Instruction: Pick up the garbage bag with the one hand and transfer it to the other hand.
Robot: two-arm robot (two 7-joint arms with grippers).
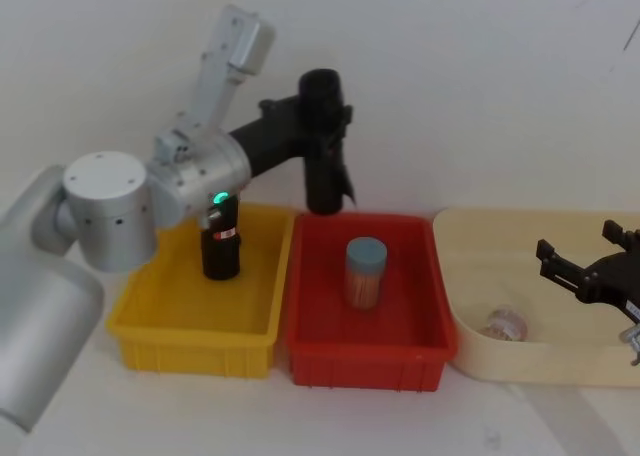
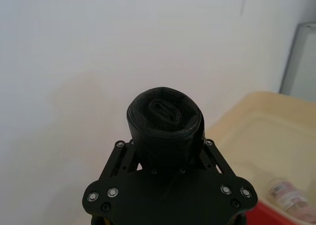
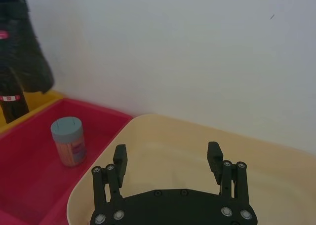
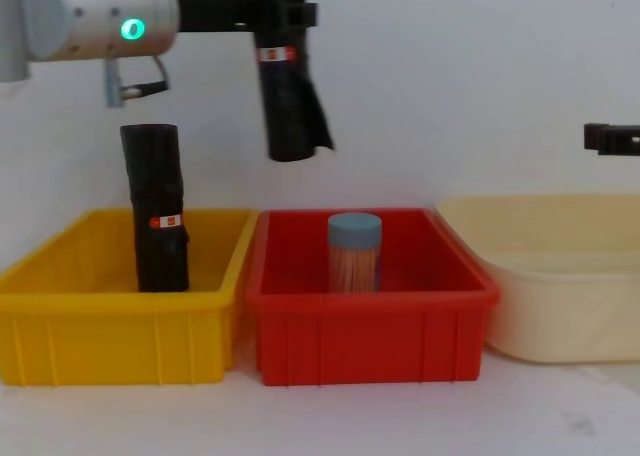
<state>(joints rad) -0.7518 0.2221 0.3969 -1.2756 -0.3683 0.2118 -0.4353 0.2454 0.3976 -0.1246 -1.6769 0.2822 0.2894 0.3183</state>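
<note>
Left end effector (image 1: 322, 111) grips the probably light, squashy garbage bag roll (image 1: 323, 181) above the red bin (image 1: 300, 348); open right end effector (image 3: 167, 153) should pinch lower.

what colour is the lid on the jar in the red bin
Grey-blue lid, clearest in the head view.

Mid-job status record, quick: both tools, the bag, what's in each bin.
left tool: shut on garbage bag, raised near the red bin's left rear corner
right tool: open, empty, over the beige tray
yellow bin: second black roll standing upright
red bin: jar with a blue-grey lid
transfer: not yet done
</note>
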